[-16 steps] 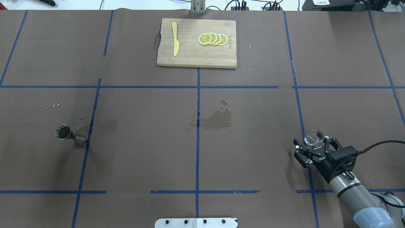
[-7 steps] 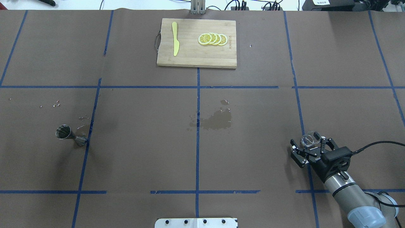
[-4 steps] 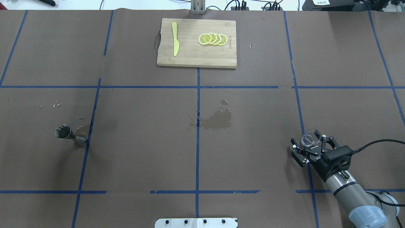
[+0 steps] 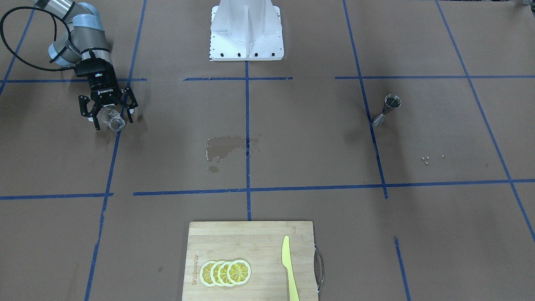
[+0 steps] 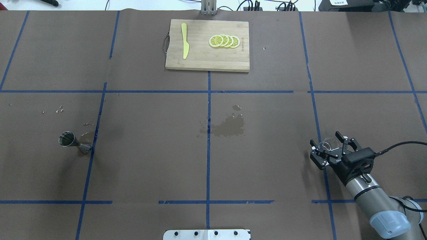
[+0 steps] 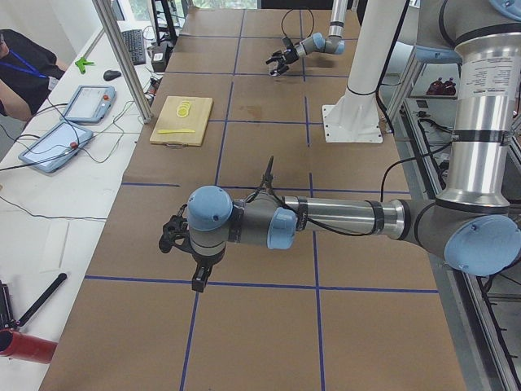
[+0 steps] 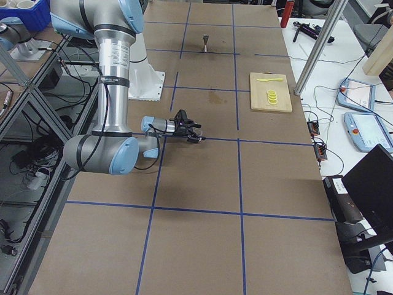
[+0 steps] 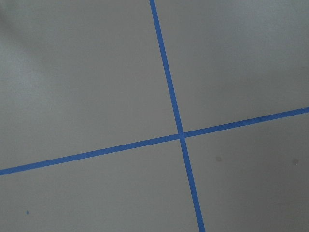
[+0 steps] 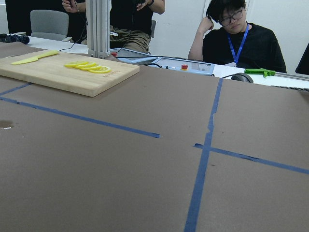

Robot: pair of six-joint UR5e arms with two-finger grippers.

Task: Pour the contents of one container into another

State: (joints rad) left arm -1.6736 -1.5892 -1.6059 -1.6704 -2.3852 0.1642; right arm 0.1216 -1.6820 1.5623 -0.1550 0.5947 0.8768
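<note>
Presently, your left pincer [image 6: 169, 240] shows only in the side view from the surface's [image 5: 150, 166] left end, where it hangs over the brown paper. It is spread wide.

Reading the overhead view from the left:

- **Jigger:** one jigger [image 5: 75, 143], silver-grey steel, two cones joined at a narrow waist. It stands upright with its dark mouth up, just beside a blue tape line, and a few small droplets lie on the paper near it.
- **Wet patch:** one wet patch [image 5: 228, 127] darkens the paper at mid-surface.
- **Cutting board:** one wooden cutting board [image 5: 203, 56] lies at the far edge. It carries one yellow knife [image 5: 184, 40] and four overlapping lemon slices [image 5: 224, 41].
- **Beaker:** one beaker [image 5: 324, 144] at the right, small, of clear glass, its round rim catching the light. It sits well apart from the jigger.
- **Right pincer:** your right pincer [image 5: 324, 140] is low over the surface, its fingers spread wider than the glass, one on either side of the beaker.
</note>
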